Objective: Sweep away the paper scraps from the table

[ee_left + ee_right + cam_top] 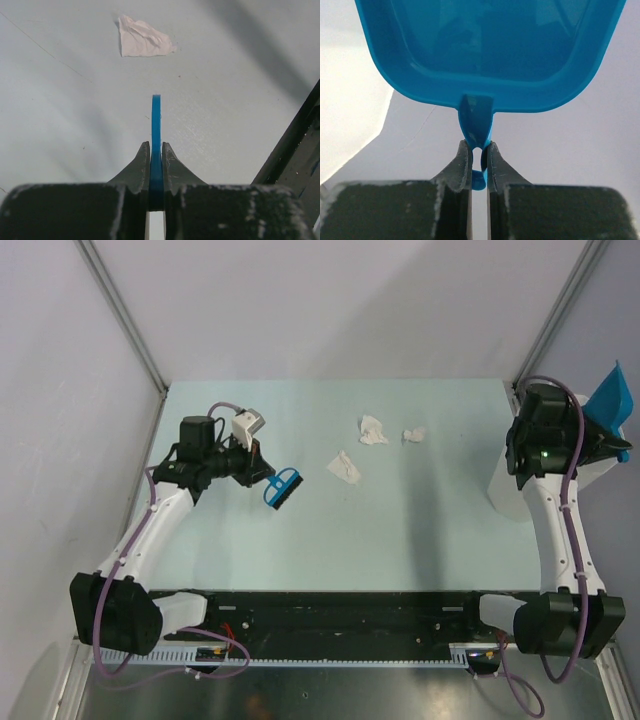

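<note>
Three white paper scraps lie on the mint-green table [300, 540]: one [345, 467] mid-table, one [373, 430] farther back, one [413, 435] to its right. My left gripper [262, 472] is shut on a small blue brush [282, 487], left of the nearest scrap. In the left wrist view the brush [156, 135] shows edge-on between the fingers, with a scrap [144, 39] ahead. My right gripper [605, 445] is shut on the handle of a blue dustpan [612, 400], held up at the far right edge; the pan [490, 50] fills the upper part of the right wrist view.
A tall white bin [505, 490] stands at the table's right edge, partly hidden by my right arm. A black and metal rail strip [330, 615] runs along the front. Grey walls close in the back and sides.
</note>
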You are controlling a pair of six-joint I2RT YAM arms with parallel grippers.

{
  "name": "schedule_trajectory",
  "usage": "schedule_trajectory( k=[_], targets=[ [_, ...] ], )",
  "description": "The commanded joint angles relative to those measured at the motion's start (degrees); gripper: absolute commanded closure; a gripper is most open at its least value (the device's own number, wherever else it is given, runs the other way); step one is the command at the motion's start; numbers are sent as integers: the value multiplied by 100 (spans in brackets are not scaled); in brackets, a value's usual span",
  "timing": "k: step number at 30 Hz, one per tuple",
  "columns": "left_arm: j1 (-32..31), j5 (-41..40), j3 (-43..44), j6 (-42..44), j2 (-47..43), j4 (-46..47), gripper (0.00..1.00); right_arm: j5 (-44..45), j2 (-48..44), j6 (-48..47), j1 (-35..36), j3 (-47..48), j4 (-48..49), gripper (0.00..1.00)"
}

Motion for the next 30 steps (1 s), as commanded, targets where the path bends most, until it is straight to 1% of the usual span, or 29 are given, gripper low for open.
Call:
schedule_trajectory(
  k=[1,5,6,9,10,12,13,14,16,17,18,19,20,21,22,23,24,25,26,27,28,29,30],
  targets=[
    [3,123,-23,382,-61,121,100,129,-388,-568,62,85,1530,100],
    [-15,88,56,312,27,121,100,199,-547,-673,396,155,2305,100],
    [-41,35,82,303,35,129,100,260,-564,-700,753,199,2393,100],
    [-243,-315,240,338,132,156,100,690,-477,-691,1239,461,2508,100],
    [-383,-421,319,338,184,165,100,970,-459,-935,1675,498,3021,100],
    [-559,-763,696,330,413,191,100,1165,-424,-1270,2100,611,3647,100],
    [-743,-861,863,321,518,208,100,1262,-372,-1297,2537,708,3903,100],
    [-831,-984,1195,243,762,226,100,1298,-345,-1271,2689,778,3940,100],
    [-1103,-1344,1548,111,1053,244,100,1455,-240,-1289,3075,981,4071,100],
    [-1209,-1458,1863,-21,1168,252,100,1500,-213,-1254,3234,1042,4159,100],
    [-1323,-1538,2023,-83,1456,253,100,1561,-204,-1184,3366,1112,4221,100],
    [-1603,-1721,2173,-136,1616,261,100,1588,-169,-1096,3506,1218,4178,100],
    [-1754,-1810,2531,-232,1774,261,100,1597,-143,-773,3786,1279,4056,100],
    [-1903,-1933,2735,-302,2193,261,100,1658,-99,-605,3894,1350,3776,100],
    [-2183,-2004,2954,-355,2389,261,100,1693,58,-464,4008,1533,3669,100],
    [-2299,-1987,3426,-530,2626,261,100,1737,155,-358,4192,1613,3616,100],
    [-2387,-1978,3683,-662,2846,253,100,1763,252,-314,4315,1675,3528,100],
    [-2536,-1926,3964,-837,3327,261,100,1712,340,-304,4430,1719,3371,100],
    [-2581,-1908,4498,-1222,3549,261,100,1676,489,-270,4605,1746,3204,100],
    [-2625,-1908,4747,-1400,3769,261,100,1598,568,-113,4650,1807,3124,100],
    [-2704,-1951,4976,-1671,4223,261,100,1475,621,220,4694,1894,2766,100],
    [-2730,-1995,5378,-1779,4419,261,100,1291,761,806,4721,2417,2093,100],
    [-2766,-2048,5556,-1841,4639,253,100,306,902,3500,4669,3023,-751,100]
  ],
)
